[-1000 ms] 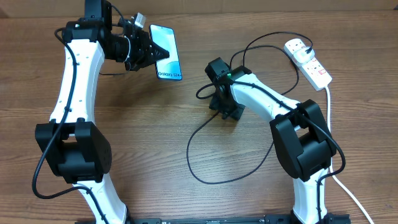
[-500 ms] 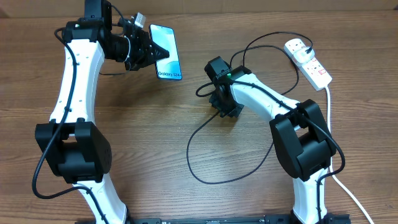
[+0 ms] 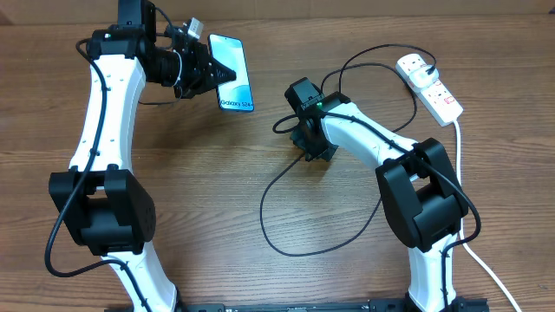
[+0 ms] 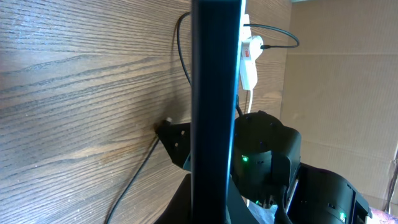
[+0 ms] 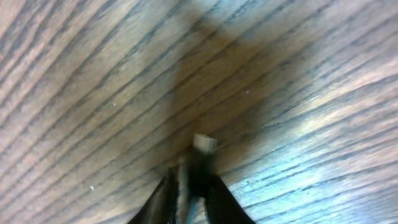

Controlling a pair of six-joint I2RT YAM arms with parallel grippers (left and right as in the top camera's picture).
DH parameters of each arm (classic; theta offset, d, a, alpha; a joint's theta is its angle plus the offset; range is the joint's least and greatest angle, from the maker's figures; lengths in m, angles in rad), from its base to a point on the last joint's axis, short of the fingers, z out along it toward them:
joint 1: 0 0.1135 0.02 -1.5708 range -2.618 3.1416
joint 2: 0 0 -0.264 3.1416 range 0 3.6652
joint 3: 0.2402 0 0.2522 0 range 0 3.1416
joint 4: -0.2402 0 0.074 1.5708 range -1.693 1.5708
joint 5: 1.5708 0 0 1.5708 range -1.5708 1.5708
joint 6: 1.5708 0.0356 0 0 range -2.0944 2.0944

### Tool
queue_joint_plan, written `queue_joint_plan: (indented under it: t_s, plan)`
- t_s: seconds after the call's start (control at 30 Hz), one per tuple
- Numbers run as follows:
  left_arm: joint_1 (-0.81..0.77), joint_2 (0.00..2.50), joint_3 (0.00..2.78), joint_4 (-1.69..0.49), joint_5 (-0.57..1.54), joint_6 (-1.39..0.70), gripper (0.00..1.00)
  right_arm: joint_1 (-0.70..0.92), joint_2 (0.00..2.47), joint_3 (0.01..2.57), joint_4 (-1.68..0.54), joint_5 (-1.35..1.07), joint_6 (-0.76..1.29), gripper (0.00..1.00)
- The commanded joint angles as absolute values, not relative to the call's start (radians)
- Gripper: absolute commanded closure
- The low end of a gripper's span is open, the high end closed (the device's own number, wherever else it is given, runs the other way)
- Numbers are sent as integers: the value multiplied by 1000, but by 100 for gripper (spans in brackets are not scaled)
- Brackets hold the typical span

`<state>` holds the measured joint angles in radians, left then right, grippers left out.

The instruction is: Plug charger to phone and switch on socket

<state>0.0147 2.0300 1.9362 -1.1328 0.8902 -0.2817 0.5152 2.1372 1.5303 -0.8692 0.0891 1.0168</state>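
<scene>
1. Two arms work over a wooden table point(image 3: 195, 195). The overhead view is the clock face, with 12 o'clock at the far edge.
2. The left gripper point(image 3: 213, 76) is at about 11 o'clock. It is clamped on the phone point(image 3: 236, 74) and grips one long side. The turquoise screen faces up, with the "Galaxy S24" text at the end toward 6 o'clock. In the left wrist view the phone shows only as a dark bar, edge-on. It is held above the wood.
3. The charger point(image 3: 263, 210) is a thin black cable. It lies in a loose loop from centre toward 5 o'clock, and another arc runs up toward the socket point(image 3: 438, 91).
4. The right gripper point(image 3: 314, 152) is just off centre on the 1 o'clock side and points down at the table. In the right wrist view (blurred, very close) its fingers point(image 5: 158, 208) are closing on the dark connector tip point(image 5: 203, 149). The pale end of the tip sticks out past them. I cannot tell whether that end touches the wood.
5. The connector sits at roughly 4 o'clock from the phone and is well apart from it, so it is not plugged in.
6. The socket lies at 2 o'clock, angled, with a white plug point(image 3: 414, 65) in its far end. It carries small red marks, but the switch position is too small to read.
</scene>
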Motion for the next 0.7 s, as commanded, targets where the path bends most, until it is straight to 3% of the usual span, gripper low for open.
queue_joint_plan:
  t_s: [0.0,0.17,0.27,0.47,0.67]
  plan:
    - [13,2025,1945,-1130,944,-270,96,511,2161,1518,-864,89,1022,90]
    - [13,2025,1945,-1129,944,-270,96,509,2161,1518,-863,100,1021,90]
    - [13,2025,1945,-1129,944,-270,96,509,2161,1518,-860,89,1020,96]
    - [13,2025,1945,-1128,960,-265,96,490,2138,1555,-846,-121,925,96]
    - [13,2025,1945,-1102,1307,-110,96,445,1988,1555,-846,-443,710,96]
